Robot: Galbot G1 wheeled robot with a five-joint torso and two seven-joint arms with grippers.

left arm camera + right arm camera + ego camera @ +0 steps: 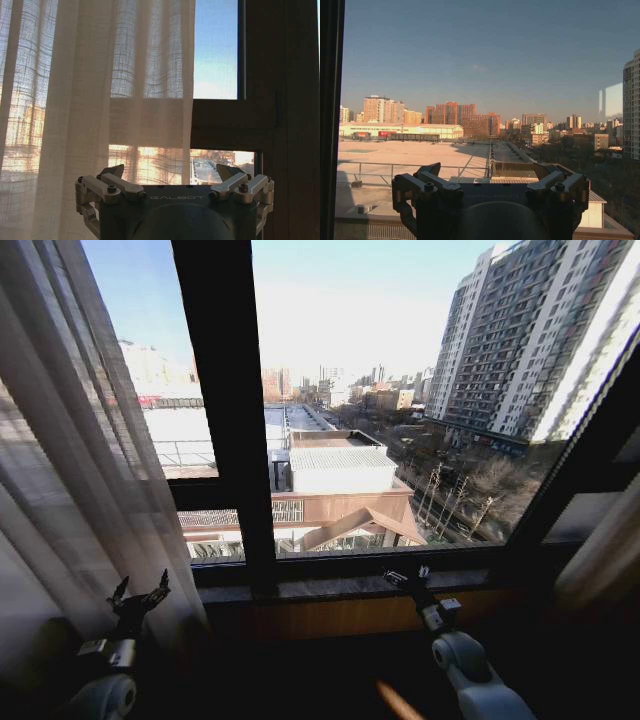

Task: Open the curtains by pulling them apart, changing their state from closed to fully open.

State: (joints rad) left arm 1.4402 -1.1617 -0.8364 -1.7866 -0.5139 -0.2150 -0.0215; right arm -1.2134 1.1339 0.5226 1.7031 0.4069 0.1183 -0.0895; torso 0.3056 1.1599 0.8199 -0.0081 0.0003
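Curtains drawn to either side of the window; both of my grippers low before the sill.

My left gripper (140, 598) stands with its fingers (111, 171) spread apart, holding nothing, just in front of the left sheer curtain (85, 470), whose pleated folds hang directly beyond my fingertips and extend to that gripper's left. To its right stands the dark window frame (225, 410), then bare glass. My right gripper (408, 578) points at the bare window glass, its fingers (427, 172) likewise apart and empty. The right curtain (603, 550) hangs gathered well to the right of that gripper.
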